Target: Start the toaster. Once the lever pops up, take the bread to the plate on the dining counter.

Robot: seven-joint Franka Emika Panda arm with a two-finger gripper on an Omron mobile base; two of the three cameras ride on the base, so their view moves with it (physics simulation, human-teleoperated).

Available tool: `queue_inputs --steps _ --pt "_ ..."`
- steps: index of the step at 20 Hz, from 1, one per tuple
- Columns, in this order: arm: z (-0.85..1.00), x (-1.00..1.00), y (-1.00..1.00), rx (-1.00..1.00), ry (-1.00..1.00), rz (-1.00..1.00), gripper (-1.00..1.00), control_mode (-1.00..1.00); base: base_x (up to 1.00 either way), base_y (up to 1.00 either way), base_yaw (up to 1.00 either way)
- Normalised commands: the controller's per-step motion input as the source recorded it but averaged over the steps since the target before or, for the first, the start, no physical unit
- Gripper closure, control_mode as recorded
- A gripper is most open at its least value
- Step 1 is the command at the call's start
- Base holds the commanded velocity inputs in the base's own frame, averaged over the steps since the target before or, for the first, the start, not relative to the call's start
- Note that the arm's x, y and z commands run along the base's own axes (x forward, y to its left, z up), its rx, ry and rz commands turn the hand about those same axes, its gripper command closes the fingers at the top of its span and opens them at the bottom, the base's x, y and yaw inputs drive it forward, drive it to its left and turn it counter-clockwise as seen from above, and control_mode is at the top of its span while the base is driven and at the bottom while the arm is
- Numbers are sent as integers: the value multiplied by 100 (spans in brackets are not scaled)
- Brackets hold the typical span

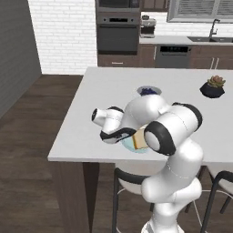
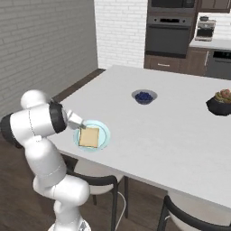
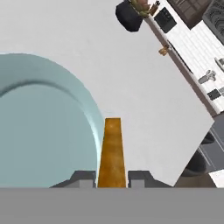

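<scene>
A: How is the arm posed?
B: It is folded low over the worktop edge, the claw clamping the bread at the plate

My arm is glossy white, built of rounded, bulbous segments with black rings at the joints. My jaws end in two small dark grey fingertips.

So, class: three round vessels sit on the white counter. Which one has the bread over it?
The pale blue plate at the near edge, under the bread. The pale grey bowl sits mid-counter, and the black succulent pot stands far right.
</scene>
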Motion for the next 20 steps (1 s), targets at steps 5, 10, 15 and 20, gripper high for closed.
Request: queue_inputs --steps 5,10,15,20 --pt "-40 10 0 -2 0 0 100 -100 0 0 0" --pt "-21 15 0 0 -2 0 -100 -100 0 0 0" --pt "0 32 6 2 -1 0 -100 -100 0 0 0" --pt "0 50 26 5 -1 0 -100 -100 0 0 0"
